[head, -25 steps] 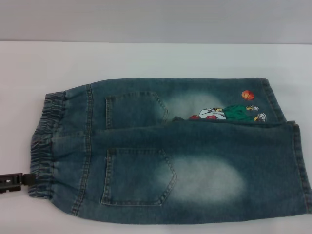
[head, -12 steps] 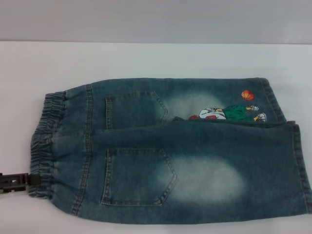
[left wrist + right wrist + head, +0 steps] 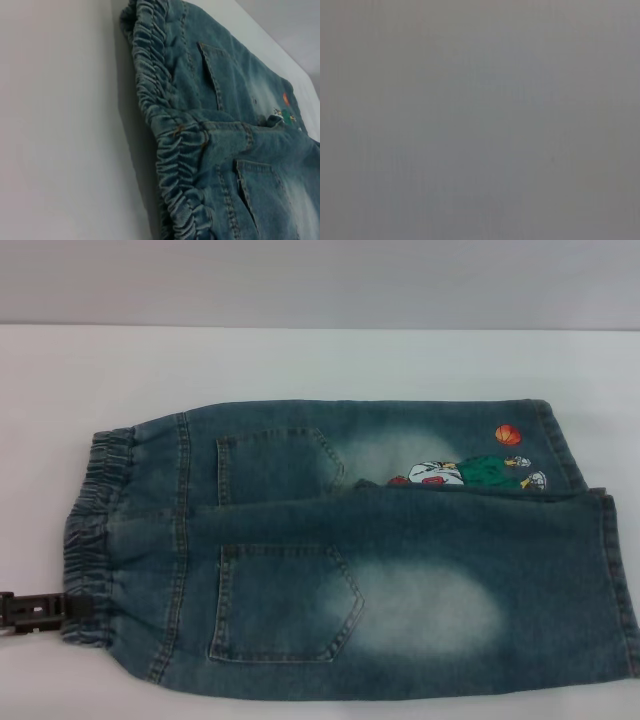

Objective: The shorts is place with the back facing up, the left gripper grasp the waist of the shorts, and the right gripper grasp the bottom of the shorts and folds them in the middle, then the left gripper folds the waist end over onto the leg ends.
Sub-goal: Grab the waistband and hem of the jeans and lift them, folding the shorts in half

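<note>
Blue denim shorts (image 3: 380,560) lie flat on the white table, back pockets up, with the near half lying over the far half. The elastic waist (image 3: 95,540) is at the left and the leg ends (image 3: 615,580) at the right. A cartoon print (image 3: 465,475) shows on the far leg. My left gripper (image 3: 45,608) comes in low from the left edge, its black tip at the near corner of the waist. The left wrist view looks along the gathered waist (image 3: 170,150) and the pockets (image 3: 250,190) from close by. The right gripper is out of view; its wrist view shows plain grey.
White table (image 3: 300,360) surrounds the shorts, with a grey wall behind its far edge. The shorts reach nearly to the right and near borders of the head view.
The left gripper's black tip has slid a little to the right, reaching the near corner of the waist. The shorts have not moved.
</note>
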